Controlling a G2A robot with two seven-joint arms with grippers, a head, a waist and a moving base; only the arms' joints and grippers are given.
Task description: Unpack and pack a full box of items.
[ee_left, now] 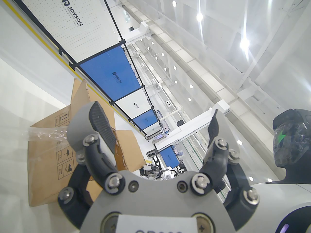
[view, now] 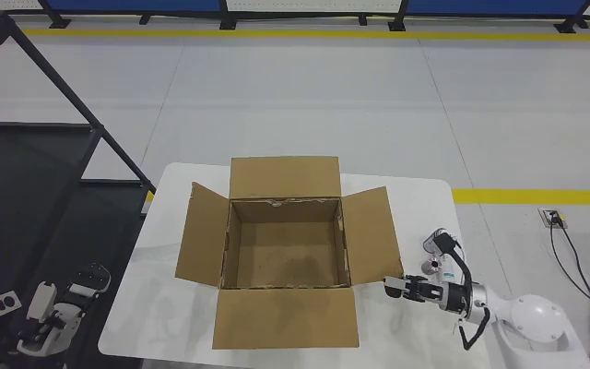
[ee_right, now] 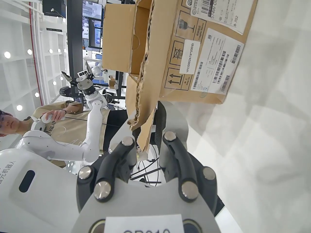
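Right gripper sits narrow on the corner of the right flap, prob. pinching it tho contact's hidden, so swing it about its crease w/o dragging the open box across the table; left gripper spread wide, well apart.

Box brown cardboard, white labels with black barcodes; table white; left tool pads black, ribbed.

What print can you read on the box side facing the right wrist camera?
"2C", "A", "8-702": upper white label on the box.
"Side Up": under the arrows sign.
Lower white label: print too small to read.
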